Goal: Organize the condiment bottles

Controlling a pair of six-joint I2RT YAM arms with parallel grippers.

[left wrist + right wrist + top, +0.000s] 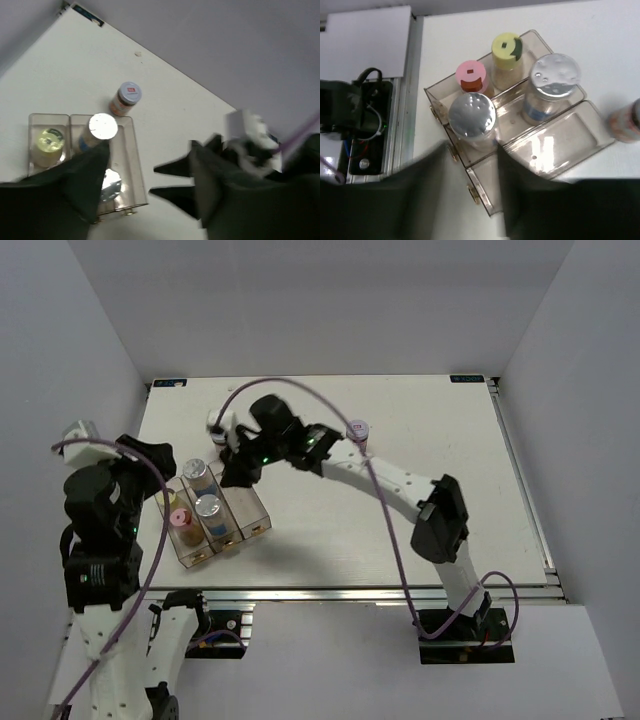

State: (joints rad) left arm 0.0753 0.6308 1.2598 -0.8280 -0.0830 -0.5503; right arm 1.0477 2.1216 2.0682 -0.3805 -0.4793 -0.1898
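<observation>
Near-left corner of the table [320, 535]: we see the left gripper [149, 152] with fingers apart, holding nothing. The tray [570, 135] holds the pink-lidded jar [470, 75] and yellow-lidded jar [505, 47] in one compartment, and the silver-lidded jars [472, 119] [554, 75] in the middle one. The right gripper [471, 150] hovers over them, partly open and empty. An orange jar [125, 98] stands just beyond the tray. A lilac-lidded jar [358, 430] stands toward the far edge.

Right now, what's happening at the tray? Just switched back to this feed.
Mid-sort. The clear tray holds four bottles: a pink-lidded bottle and a yellow-lidded bottle share one compartment, one silver-lidded bottle and a second silver-lidded bottle fill the middle one; the third is empty. The right gripper hovers open over the tray, holding nothing. The left gripper is open alongside. A tan bottle stands just outside the tray, another bottle farther out.
</observation>
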